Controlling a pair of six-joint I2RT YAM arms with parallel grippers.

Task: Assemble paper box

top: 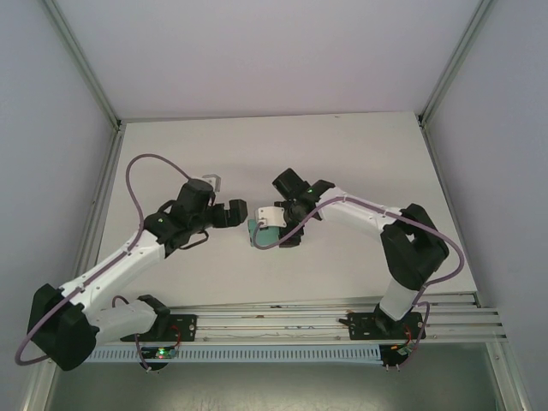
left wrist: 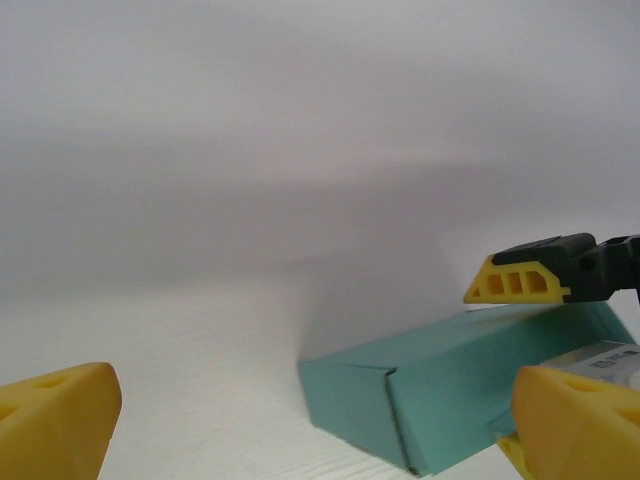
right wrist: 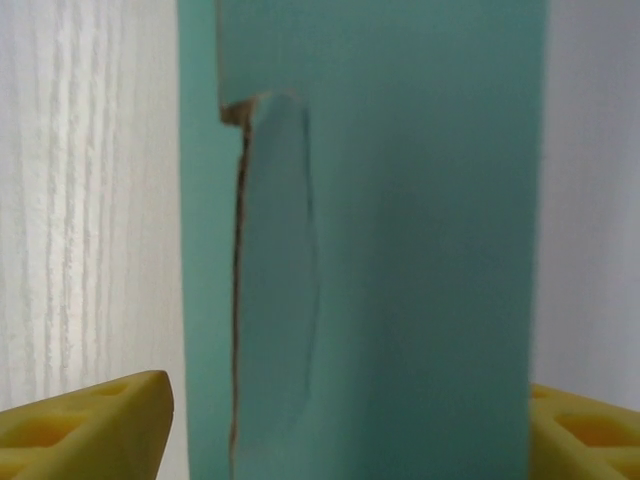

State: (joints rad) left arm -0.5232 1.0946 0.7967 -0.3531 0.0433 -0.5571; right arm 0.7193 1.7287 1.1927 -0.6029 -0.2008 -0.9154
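One paper box (top: 255,232) — two hands: left hand (top: 243,214), right hand (top: 272,231).

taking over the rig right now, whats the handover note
Left tool: open, empty, next to the paper box.
Right tool: fingers straddle the box from above; can't tell if it grips.
Box: lying on the table between the arms, already folded into a rectangular shape.
Left to do: one flap seam looks slightly lifted, so probably press it flat and check the ends.
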